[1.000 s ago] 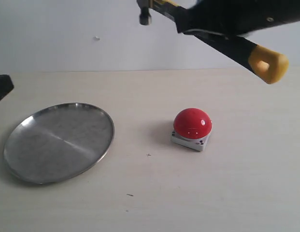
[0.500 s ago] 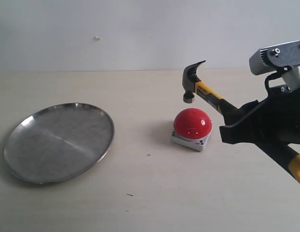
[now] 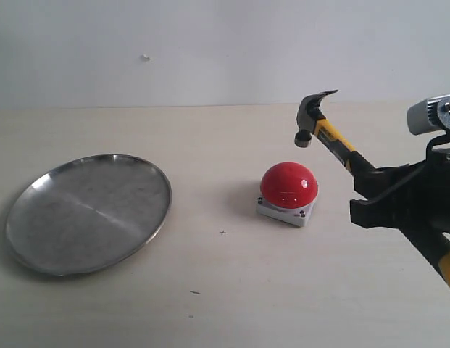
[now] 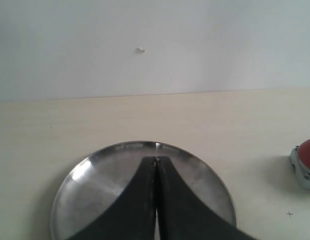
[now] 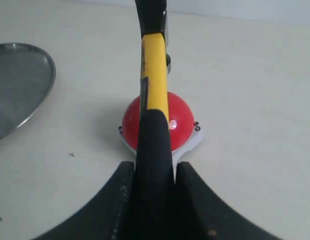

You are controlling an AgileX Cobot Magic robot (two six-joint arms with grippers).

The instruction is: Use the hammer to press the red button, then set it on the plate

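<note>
We see a pale table [image 3: 210, 304] running back to a white wall [image 3: 210, 43]. On the table's left side lies the plate [image 3: 43, 232], a wide, shallow silver dish with a raised rim. In the exterior view its brushed metal face shows unbroken from edge to edge, catching a soft streak of light. The left gripper [image 4: 155, 167] appears in front of the plate in its own wrist view, its two black fingers pressed together tip to tip.

At the right of the table, the right gripper [image 5: 155, 172] is clenched on the hammer [image 3: 335, 143], its black fingers flanking the black rubber grip. From there the yellow-and-black shaft slants up and leftward to the dark steel claw head, whose striking face points down. The yellow butt end shows below the gripper at the right edge.

We find the head in the air, above and a little right of the red button [image 3: 288, 183] and clear of it. The button, a glossy red dome on a square grey base with corner screws, sits on the table between plate and gripper, well apart from the plate. A tiny white speck [image 3: 145, 56] marks the wall.
</note>
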